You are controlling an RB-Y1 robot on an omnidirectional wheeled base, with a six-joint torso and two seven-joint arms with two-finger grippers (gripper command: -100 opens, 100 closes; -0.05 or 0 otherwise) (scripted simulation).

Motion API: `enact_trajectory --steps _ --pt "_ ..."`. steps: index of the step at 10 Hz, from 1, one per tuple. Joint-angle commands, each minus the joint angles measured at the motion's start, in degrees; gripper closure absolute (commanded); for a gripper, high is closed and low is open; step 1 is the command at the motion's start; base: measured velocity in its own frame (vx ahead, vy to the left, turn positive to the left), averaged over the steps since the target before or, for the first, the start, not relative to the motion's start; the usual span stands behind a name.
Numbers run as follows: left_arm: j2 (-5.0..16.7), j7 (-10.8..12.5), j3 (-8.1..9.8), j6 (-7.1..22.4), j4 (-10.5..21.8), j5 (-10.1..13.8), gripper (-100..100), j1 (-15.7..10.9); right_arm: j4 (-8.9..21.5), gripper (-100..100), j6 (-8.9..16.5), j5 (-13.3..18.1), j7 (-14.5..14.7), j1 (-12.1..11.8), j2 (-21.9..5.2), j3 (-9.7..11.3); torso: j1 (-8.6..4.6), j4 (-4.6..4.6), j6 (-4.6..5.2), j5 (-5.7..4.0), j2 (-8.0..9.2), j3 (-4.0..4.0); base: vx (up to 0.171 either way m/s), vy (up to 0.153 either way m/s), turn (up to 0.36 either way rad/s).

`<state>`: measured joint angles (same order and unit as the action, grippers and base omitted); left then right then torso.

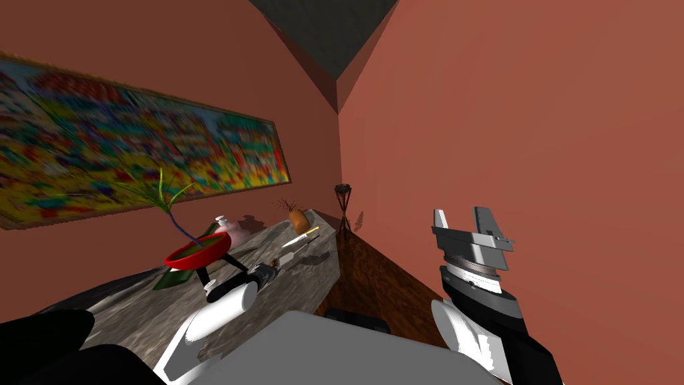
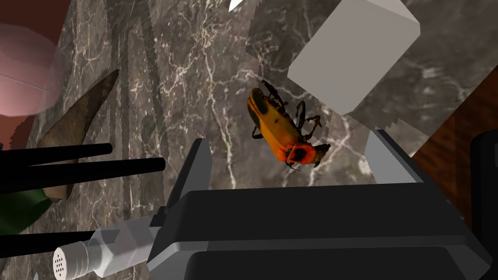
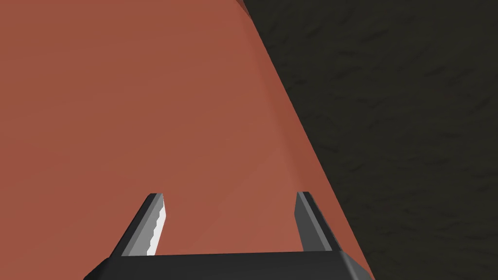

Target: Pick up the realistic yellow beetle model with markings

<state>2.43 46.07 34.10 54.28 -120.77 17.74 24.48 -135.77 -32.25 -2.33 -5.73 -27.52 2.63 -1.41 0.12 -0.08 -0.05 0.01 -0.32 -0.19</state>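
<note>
Reaching arm: the left one; the left end effector [image 2: 290,141] is low over the grey marbled table [image 2: 194,73].
Beetle [image 2: 279,127]: a yellow-orange body with dark markings and thin dark legs. It lies on the table between the two fingers, slanted to them. Its orange end with a dark spot is the end nearer to the dark body of the end effector.
Left grip: the fingers stand wide apart, one on each side of the beetle. Neither finger touches it, and nothing is held.
Beyond the fingertips: a plain light grey box [image 2: 352,51] stands on the table, just past the far end of the beetle.
Outer side of one finger: thin black legs [image 2: 82,167] of a stand are near. A small pale cylinder [image 2: 92,253] with little holes in its end lies beside the dark body. Farther off is a pink vase [image 2: 24,78].
Outer side of the other finger: the edge of the table, and past it a dark wooden floor [image 2: 452,141].
Red bowl [image 1: 198,251]: it sits on the black stand on the table, close behind the left wrist, with a green plant [image 1: 160,194] in it.
Right end effector [image 1: 462,215]: it is raised in the air, well apart from the table. Its fingers are fully apart and it holds nothing.
</note>
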Motion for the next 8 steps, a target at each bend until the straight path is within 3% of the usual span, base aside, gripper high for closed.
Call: enact_trajectory --steps 1,4,5,6,8 --pt "0.54 -0.81 -0.24 -1.55 0.13 1.99 -100 1.88 0.00 0 0.00 0.00 0.00 0.00 0.00 0.00 0.00 0.00 0.00 0.00 0.00 0.00 0.127 -0.005 0.066" --pt "1.33 -2.13 -0.86 -4.13 0.31 5.33 -100 5.28 0.00 0 0.00 0.00 0.00 0.01 0.00 0.00 -0.03 0.02 0.01 -0.01 0.12 0.06 0.089 -0.007 0.059" --pt "1.03 -1.73 -0.73 -3.36 0.24 4.40 -100 4.46 0.00 0 0.00 0.00 0.00 0.00 0.00 0.00 -0.04 0.02 0.00 -0.01 0.09 0.05 0.048 -0.006 0.017" --pt "1.05 -1.87 -0.76 -3.63 0.24 4.58 100 4.64 0.00 0 0.00 0.00 0.00 0.01 0.00 0.00 -0.04 0.04 0.03 -0.01 0.21 0.11 0.008 -0.002 -0.004" --pt "1.02 -1.86 -0.80 -3.58 0.22 4.59 100 4.61 0.00 0 0.00 0.00 0.00 0.02 0.00 0.00 0.06 0.08 0.01 0.01 0.38 0.21 0.000 0.000 0.000"
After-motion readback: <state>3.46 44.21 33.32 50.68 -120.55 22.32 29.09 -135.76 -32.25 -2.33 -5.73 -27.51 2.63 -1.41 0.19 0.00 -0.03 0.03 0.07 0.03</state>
